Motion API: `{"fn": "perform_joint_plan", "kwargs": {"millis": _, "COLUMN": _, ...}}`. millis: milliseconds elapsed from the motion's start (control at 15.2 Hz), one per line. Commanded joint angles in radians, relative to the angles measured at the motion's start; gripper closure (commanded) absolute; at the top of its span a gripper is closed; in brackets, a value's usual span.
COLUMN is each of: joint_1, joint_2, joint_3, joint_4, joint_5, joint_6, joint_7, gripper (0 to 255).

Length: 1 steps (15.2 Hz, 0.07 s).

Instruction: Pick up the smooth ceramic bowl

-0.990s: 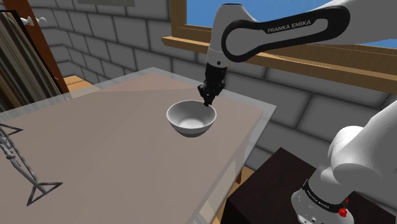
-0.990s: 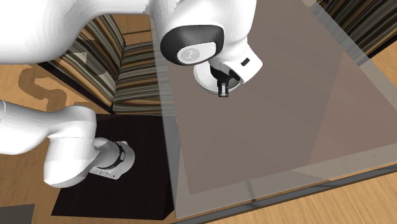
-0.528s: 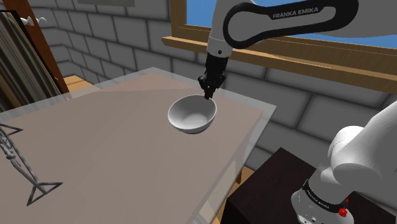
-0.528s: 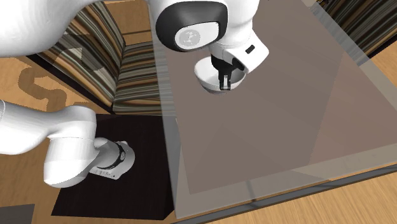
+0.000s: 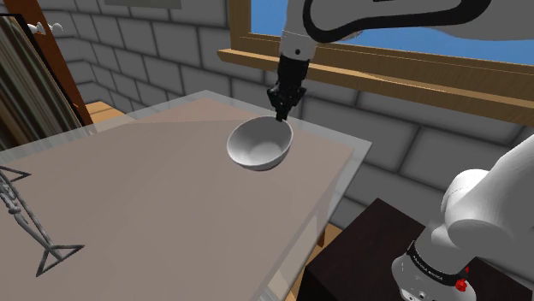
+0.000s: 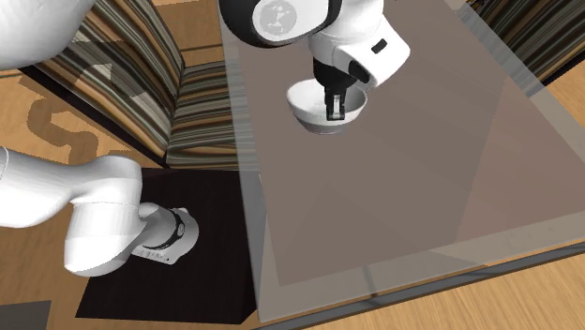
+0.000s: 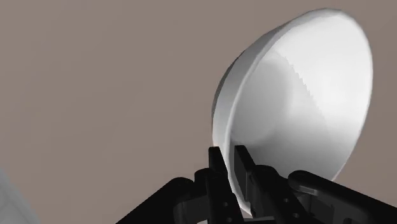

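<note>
A plain white bowl (image 5: 258, 144) hangs tilted in the air above the grey-brown table (image 5: 128, 205), its far rim pinched by my black gripper (image 5: 281, 117). In the second exterior view the bowl (image 6: 314, 112) hangs below the white hand, with the gripper (image 6: 333, 114) clamped on its rim. The wrist view has both fingers (image 7: 216, 168) pressed on either side of the thin rim of the bowl (image 7: 305, 108), whose hollow faces sideways. The gripper (image 7: 228, 167) is shut on the bowl.
The table's glass edge (image 5: 347, 175) runs near the stand (image 5: 359, 256). A wooden window sill (image 5: 402, 81) and a stone wall lie behind the arm. A metal wire object (image 5: 26, 218) lies at the shoulder view's left. Striped furniture (image 6: 178, 94) stands beside the table.
The gripper has risen with the bowl clamped in it. The bowl has left the tabletop and tipped further over as it rose.
</note>
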Motion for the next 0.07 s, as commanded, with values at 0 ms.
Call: {"fn": "perform_joint_plan", "kwargs": {"millis": 0, "joint_1": 0.0, "joint_2": -0.001, "joint_3": 0.001, "joint_4": 0.009, "joint_5": 0.0, "joint_6": -0.009, "joint_7": 0.002, "gripper": 255}}
